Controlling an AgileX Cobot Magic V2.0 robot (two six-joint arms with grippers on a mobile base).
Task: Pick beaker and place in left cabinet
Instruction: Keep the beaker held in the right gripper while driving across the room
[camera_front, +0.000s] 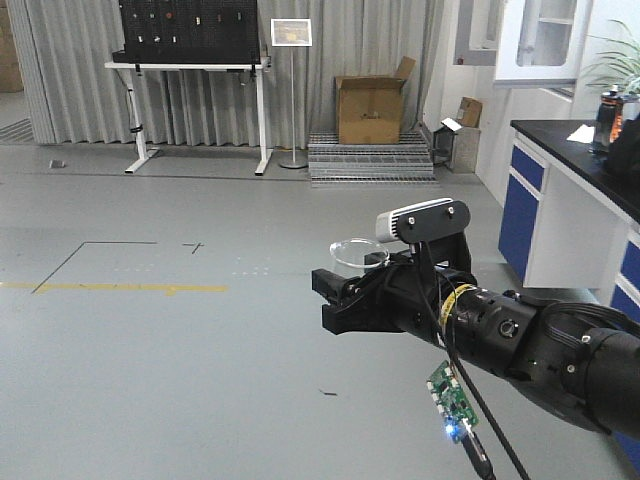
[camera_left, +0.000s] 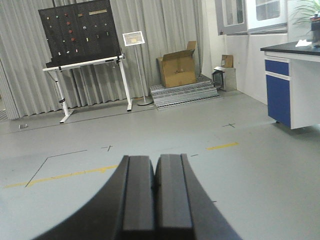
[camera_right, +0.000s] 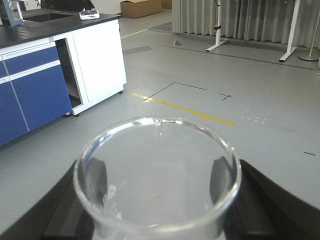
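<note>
My right pincer (camera_right: 158, 176) grips the beaker (camera_right: 157, 121). My two black fingers (camera_right: 97, 177) press its glass wall from either side. The beaker is upright, mouth up, at lower centre of the right wrist view. It hangs in the air over the grey floor (camera_right: 200, 85), with a blue-fronted counter (camera_right: 30, 95) at left of frame. My left pincer (camera_left: 155, 200) is closed, fingers pressed together on nothing, at bottom centre of its own view.

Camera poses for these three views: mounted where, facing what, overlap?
Front: on the robot, facing across floor to pegboard and cardboard box; right gripper holding beaker shows.
Left wrist: behind shut left gripper, facing the same way.
Right wrist: above beaker rim, facing blue counter; right gripper flanks it.
Shared: front and left wrist see pegboard, box.
</note>
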